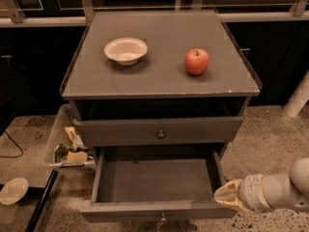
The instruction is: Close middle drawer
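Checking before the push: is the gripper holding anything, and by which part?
Nothing seen held. The gripper sits at the open middle drawer's right front corner; contact cannot be told.

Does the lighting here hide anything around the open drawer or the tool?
Camera view: dim, warm light; bowl and apple cast soft shadows on the cabinet top; the gap beneath it is black; the middle drawer is shaded inside but readable; the tool, by its front right corner, is palest; no strong glare.
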{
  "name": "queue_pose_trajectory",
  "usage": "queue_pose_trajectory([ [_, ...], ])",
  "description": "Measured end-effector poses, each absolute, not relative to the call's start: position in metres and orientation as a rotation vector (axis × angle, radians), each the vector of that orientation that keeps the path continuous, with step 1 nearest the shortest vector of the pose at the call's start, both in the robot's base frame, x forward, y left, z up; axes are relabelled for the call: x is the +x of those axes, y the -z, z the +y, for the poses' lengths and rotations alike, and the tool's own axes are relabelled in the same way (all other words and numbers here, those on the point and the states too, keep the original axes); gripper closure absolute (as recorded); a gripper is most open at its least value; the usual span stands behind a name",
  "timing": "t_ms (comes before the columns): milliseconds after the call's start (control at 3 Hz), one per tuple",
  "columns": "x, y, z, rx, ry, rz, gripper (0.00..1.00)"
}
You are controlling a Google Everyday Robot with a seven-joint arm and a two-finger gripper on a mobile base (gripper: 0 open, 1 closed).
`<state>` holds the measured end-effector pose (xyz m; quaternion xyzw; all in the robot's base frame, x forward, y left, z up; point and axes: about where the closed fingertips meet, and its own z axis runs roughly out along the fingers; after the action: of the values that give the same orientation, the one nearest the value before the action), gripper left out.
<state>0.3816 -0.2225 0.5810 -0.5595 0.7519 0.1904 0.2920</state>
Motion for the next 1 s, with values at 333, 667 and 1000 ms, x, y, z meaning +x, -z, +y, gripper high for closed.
queue_pose_trajectory([
  [333, 0.382, -0.581, -0.222, -1.491, -0.508, 2.004, 1.00],
  [667, 0.374, -0.549, -0.212, -1.469, -0.567, 2.006, 1.00],
  [1000, 0.370, -0.515, -0.200, -1.458, -0.583, 1.985, 1.00],
])
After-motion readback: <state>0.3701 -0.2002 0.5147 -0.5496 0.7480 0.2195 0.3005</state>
